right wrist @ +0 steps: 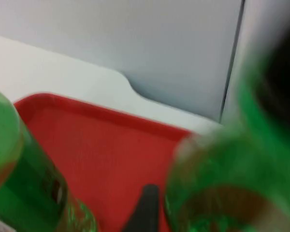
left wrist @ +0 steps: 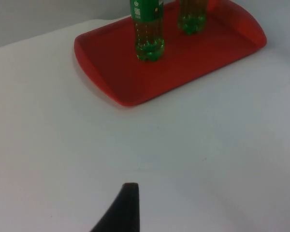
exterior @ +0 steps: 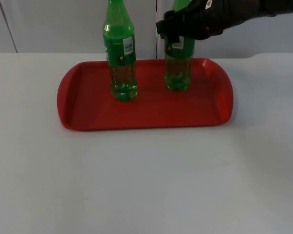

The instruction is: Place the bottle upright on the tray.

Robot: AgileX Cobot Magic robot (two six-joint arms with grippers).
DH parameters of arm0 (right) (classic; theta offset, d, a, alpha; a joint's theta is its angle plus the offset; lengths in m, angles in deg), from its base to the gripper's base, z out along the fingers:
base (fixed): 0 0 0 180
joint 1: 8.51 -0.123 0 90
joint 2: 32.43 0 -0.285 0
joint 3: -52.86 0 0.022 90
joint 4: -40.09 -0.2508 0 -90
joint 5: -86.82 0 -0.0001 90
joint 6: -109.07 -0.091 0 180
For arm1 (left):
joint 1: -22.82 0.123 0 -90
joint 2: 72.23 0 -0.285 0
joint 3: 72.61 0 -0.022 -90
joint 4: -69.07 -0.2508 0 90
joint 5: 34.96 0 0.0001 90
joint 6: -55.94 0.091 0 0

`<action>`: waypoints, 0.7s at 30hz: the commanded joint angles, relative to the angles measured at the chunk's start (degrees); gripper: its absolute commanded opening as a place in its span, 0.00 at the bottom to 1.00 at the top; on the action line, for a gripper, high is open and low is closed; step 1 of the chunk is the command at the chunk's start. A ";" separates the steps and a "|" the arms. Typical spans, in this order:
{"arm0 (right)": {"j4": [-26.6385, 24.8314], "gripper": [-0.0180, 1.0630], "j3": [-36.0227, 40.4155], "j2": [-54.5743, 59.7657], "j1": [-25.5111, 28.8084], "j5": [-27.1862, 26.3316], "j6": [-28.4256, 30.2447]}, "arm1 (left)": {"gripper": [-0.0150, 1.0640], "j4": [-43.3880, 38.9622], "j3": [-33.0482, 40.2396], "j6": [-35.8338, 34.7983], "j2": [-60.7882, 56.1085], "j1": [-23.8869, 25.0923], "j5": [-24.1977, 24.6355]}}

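A red tray (exterior: 151,109) lies across the middle of the table. Two green bottles stand upright on it. The left bottle (exterior: 121,58) stands free near the tray's left half. The right bottle (exterior: 178,73) stands near the back rim, and my right gripper (exterior: 181,25) is opening around its upper part, coming in from the right. In the right wrist view that bottle (right wrist: 222,193) sits close against a black fingertip (right wrist: 145,208), with the other bottle (right wrist: 19,179) beside it. My left gripper (left wrist: 123,212) waits high over bare table, well in front of the tray (left wrist: 125,63).
The white table top (exterior: 146,185) stretches in front of the tray and to both sides. The grey partition wall (exterior: 53,24) rises just behind the tray's back rim.
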 commanded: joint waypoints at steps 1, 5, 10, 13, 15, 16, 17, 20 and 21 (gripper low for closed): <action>0.15 0.82 -0.10 0.10 -0.06 0.44 -0.30 | 0.99 -0.39 0.25 0.09 -0.22 -0.34 -0.09; 0.15 0.85 -0.10 0.10 -0.06 0.20 -0.30 | 0.99 -0.39 0.25 0.09 -0.22 -0.34 -0.09; 0.15 0.85 -0.10 0.10 -0.06 1.71 -0.30 | 0.99 -0.39 0.25 0.09 -0.22 -0.34 -0.09; 0.15 0.85 -0.10 0.10 -0.06 2.32 -0.30 | 0.99 -0.39 0.25 0.09 -0.22 -0.34 -0.09; 0.15 0.85 -0.10 0.10 -0.06 2.96 -0.30 | 0.99 -0.39 0.25 0.09 -0.22 -0.34 -0.09; 0.15 0.85 -0.10 0.10 -0.06 3.24 -0.30 | 0.99 -0.39 0.25 0.09 -0.22 -0.34 -0.09; 0.15 0.86 -0.10 0.10 -0.06 3.38 -0.30 | 0.99 -0.39 0.25 0.09 -0.22 -0.34 -0.09; 0.15 0.94 -0.10 0.10 -0.06 3.38 -0.30 | 0.99 -0.39 0.25 0.09 -0.22 -0.34 -0.09; 0.15 0.97 -0.10 0.10 -0.06 3.50 -0.30 | 0.99 -0.39 0.25 0.09 -0.22 -0.34 -0.09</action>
